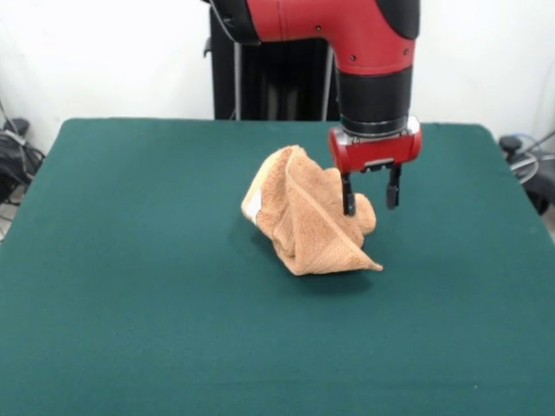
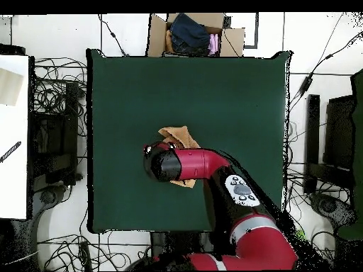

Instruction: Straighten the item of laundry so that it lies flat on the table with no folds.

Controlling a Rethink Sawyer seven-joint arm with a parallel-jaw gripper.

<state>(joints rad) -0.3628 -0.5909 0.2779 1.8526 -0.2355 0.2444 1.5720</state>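
Dark green felt-like cloth covers the one large rectangular table (image 1: 130,329), and its near part lies bare in the front view. One small orange-tan terry towel (image 1: 303,217) sits near the table's middle, well apart from all four edges, bunched into a rumpled mound with thick folds; one pointed corner sticks out just off the felt, and a pale patch shows at the mound's side. One red and black arm (image 2: 234,205) comes down over the towel. Its gripper (image 1: 370,201) has a red body and two slim black fingers (image 1: 349,198), which stand spread apart; one finger shows against the top of the mound, the other hangs beside it over the felt, and nothing is pinched between them. From overhead, the arm hides most of the towel, leaving tan edges showing on either side. Beyond one table edge stands one cardboard box (image 2: 196,34) holding dark and pink cloth.
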